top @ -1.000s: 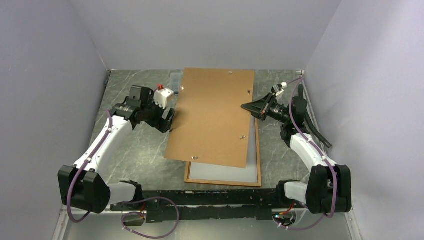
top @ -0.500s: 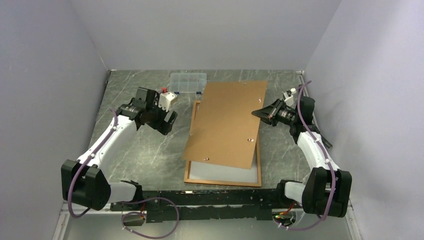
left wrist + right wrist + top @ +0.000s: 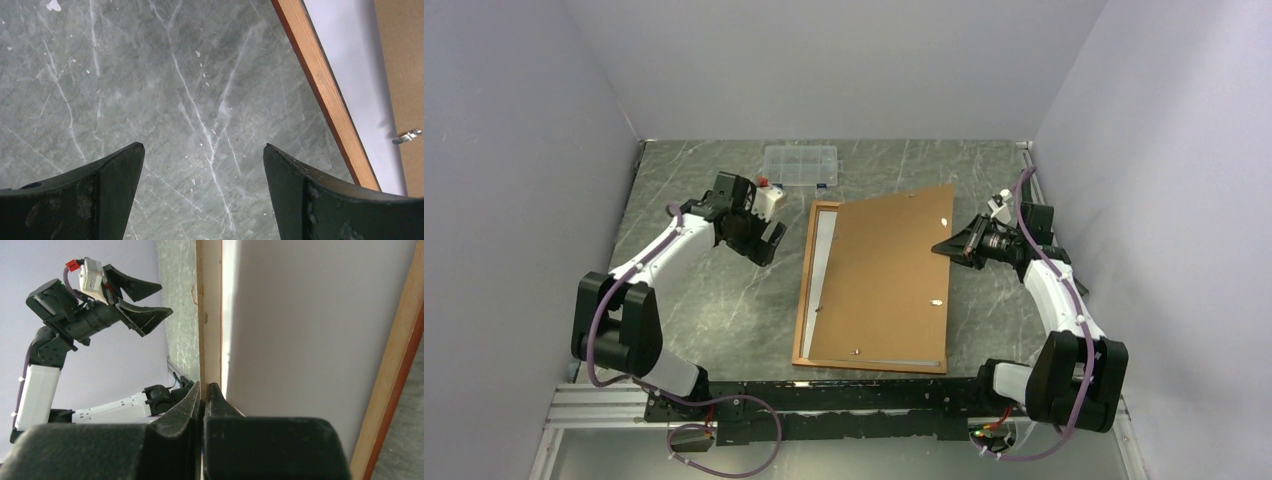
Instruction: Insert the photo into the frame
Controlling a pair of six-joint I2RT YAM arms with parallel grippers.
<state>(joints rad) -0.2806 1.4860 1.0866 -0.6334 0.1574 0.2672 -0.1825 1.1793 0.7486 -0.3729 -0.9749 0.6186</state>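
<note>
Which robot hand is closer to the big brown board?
Right. The right gripper is clamped on the right edge of the brown board. The left gripper hangs open over the table, off to the board's left, not touching it.

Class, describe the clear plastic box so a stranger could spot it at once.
Start at the grey marbled table and look to its far edge. Just beyond the far-left corner of the frame sits the compartment box. Unlike the brown backing board, it is small and see-through.
</note>
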